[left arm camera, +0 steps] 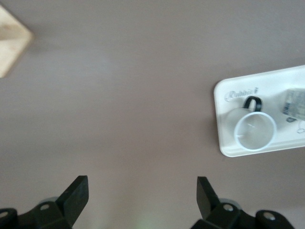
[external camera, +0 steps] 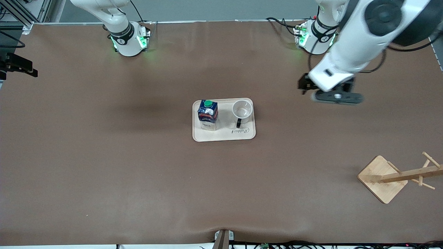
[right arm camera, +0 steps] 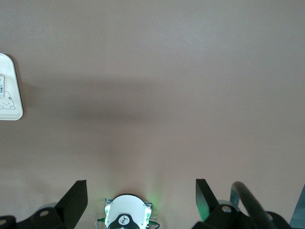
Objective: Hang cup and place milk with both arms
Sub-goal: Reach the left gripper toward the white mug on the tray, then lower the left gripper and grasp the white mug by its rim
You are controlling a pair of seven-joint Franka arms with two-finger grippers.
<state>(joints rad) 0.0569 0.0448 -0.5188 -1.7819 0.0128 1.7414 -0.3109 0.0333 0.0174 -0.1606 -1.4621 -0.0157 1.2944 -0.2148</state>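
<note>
Hovering released over bare table at upper right of the front view, left hand nearer the cup, upright on the tray at centre beside the milk; right hand likewise released, waiting at the left edge of the view.

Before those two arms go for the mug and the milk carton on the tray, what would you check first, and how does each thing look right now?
1. Cup upright on the tray, handle toward the front camera: ok.
2. Milk upright beside the cup, green cap on: ok.
3. Left hand open and empty, over bare table toward the left arm's end: ok.
4. Right hand open and empty: ok.
5. Wooden rack standing ready for hanging: ok.
</note>
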